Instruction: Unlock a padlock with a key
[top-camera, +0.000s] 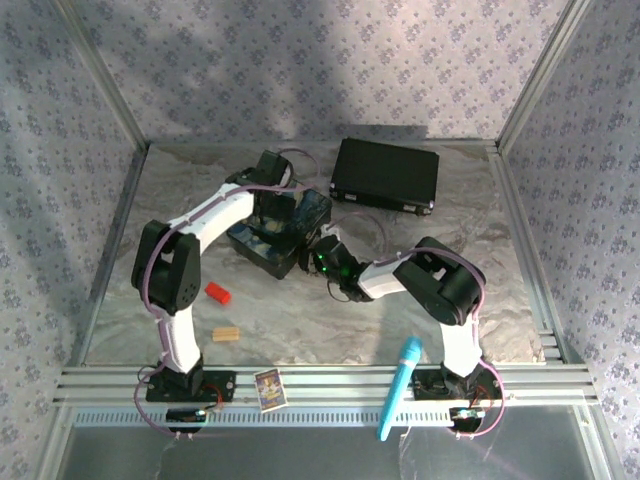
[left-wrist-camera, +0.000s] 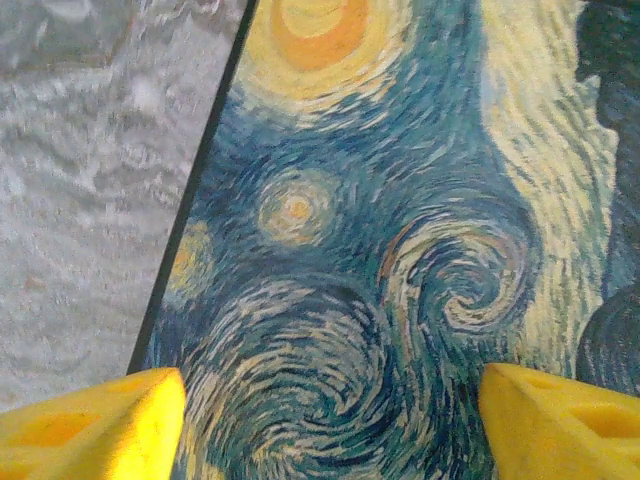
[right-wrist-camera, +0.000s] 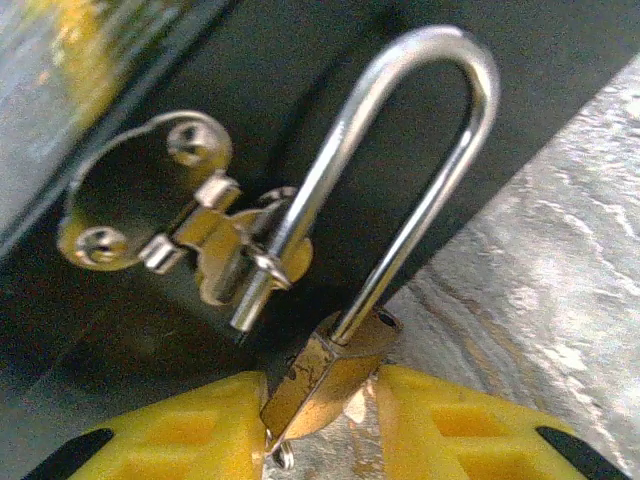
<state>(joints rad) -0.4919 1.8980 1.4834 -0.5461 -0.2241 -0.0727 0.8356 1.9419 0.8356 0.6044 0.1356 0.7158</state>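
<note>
The tiny brass padlock (right-wrist-camera: 325, 385) sits tilted between my right gripper's (right-wrist-camera: 318, 400) yellow fingers (right-wrist-camera: 190, 425), which are shut on its body. Its thin silver shackle (right-wrist-camera: 445, 130) stands swung open: one leg stays in the body, and the free end hangs through the brass hasp (right-wrist-camera: 150, 200) on the dark side of the painted tin (top-camera: 282, 238). A small silver bit (right-wrist-camera: 283, 457) pokes out under the lock body; whether it is the key I cannot tell. My left gripper (left-wrist-camera: 330, 420) hovers open just over the tin's swirled blue-and-yellow lid (left-wrist-camera: 400, 200). In the top view my right gripper (top-camera: 322, 262) is at the tin's right corner.
A black case (top-camera: 385, 175) lies at the back right. A small red block (top-camera: 218, 293) and a tan wooden block (top-camera: 226, 334) sit at the front left. A picture card (top-camera: 269, 388) and a blue tool (top-camera: 400, 385) rest on the front rail.
</note>
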